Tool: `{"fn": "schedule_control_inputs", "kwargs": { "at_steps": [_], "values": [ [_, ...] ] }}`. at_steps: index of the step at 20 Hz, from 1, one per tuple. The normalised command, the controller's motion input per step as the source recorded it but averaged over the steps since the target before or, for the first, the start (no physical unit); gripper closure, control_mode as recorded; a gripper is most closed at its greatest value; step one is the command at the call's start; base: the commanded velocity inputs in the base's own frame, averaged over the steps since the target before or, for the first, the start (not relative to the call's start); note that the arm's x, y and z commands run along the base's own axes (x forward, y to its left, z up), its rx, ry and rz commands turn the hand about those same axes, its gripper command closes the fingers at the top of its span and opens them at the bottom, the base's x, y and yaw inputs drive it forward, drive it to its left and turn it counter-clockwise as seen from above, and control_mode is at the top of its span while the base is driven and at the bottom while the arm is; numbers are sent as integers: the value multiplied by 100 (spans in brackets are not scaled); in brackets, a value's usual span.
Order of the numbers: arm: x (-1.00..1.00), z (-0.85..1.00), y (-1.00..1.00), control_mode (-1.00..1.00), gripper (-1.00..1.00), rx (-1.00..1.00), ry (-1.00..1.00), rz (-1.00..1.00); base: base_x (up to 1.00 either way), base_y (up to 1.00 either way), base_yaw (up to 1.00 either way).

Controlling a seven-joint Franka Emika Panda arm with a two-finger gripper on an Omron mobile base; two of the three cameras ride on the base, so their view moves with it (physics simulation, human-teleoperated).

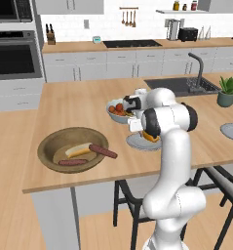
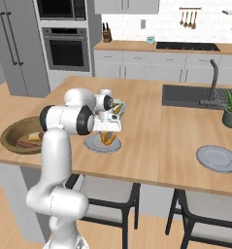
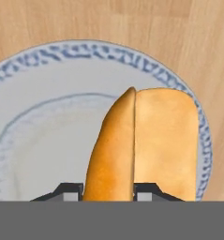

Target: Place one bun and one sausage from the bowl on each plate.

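Over the near plate [image 3: 48, 117] on the counter, my gripper [image 3: 108, 190] holds one bun [image 3: 146, 140] between narrow fingers; the other bun [image 1: 79, 149] lies in the bowl [image 1: 49, 141] beside two sausages [image 1: 103, 151].

A golden bun [image 3: 141, 140] sits over the near plate [image 3: 48, 122]; the second plate [image 2: 217, 158] lies toward the countertop's right edge. The wooden bowl [image 1: 48, 144] near the left edge holds another bun [image 1: 78, 150] and two sausages [image 1: 103, 151].

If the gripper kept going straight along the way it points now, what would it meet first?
The gripper is shut on a bun and points down at the near plate. Going straight on, the bun would most likely press onto that plate first; whether it already touches it is unclear.
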Motion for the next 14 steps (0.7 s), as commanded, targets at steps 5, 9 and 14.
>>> {"fn": "schedule_control_inputs", "kwargs": {
  "at_steps": [5, 9, 14],
  "values": [
    [0, -20, -1, -100, 100, 0, -8, 2, 0, 0, 0],
    [0, 0, 0, -100, 100, 0, 0, 0, 0, 0, 0],
    [0, 0, 0, -100, -100, 0, 0, 0, 0, 0, 0]
  ]
}}
